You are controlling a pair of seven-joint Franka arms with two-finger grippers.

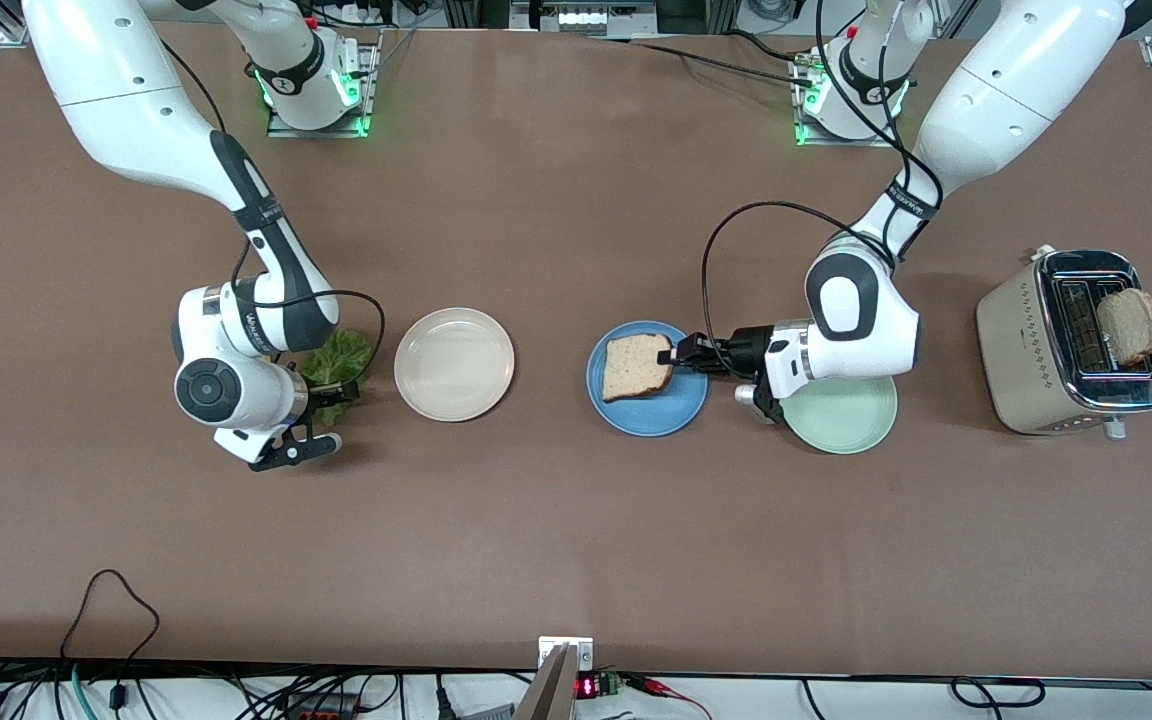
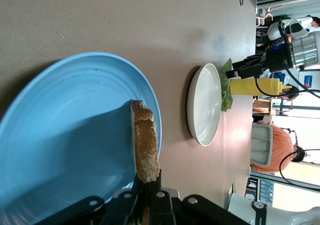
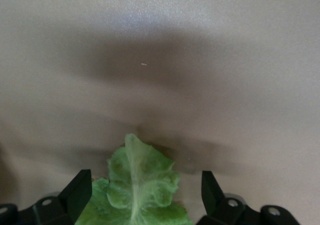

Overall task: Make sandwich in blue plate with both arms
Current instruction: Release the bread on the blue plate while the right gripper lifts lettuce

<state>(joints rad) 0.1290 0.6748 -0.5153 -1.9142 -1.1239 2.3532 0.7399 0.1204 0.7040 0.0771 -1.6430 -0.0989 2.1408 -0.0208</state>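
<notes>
A slice of toasted bread [image 1: 636, 366] lies level over the blue plate [image 1: 648, 415], and my left gripper [image 1: 681, 353] is shut on its edge. The left wrist view shows the slice [image 2: 145, 140] edge-on, pinched between the fingers [image 2: 161, 197], above the plate [image 2: 75, 135]; I cannot tell whether it touches. A green lettuce leaf [image 1: 338, 358] lies on the table toward the right arm's end. My right gripper [image 1: 328, 392] is low over it and open. In the right wrist view the leaf [image 3: 137, 185] sits between the spread fingers [image 3: 77, 192]. Another slice [image 1: 1129, 325] sticks out of the toaster [image 1: 1021, 345].
A beige-white plate [image 1: 454, 363] sits between the lettuce and the blue plate. A pale mint-green plate [image 1: 848, 420] lies partly under my left arm's hand, beside the blue plate. The toaster stands at the left arm's end of the table.
</notes>
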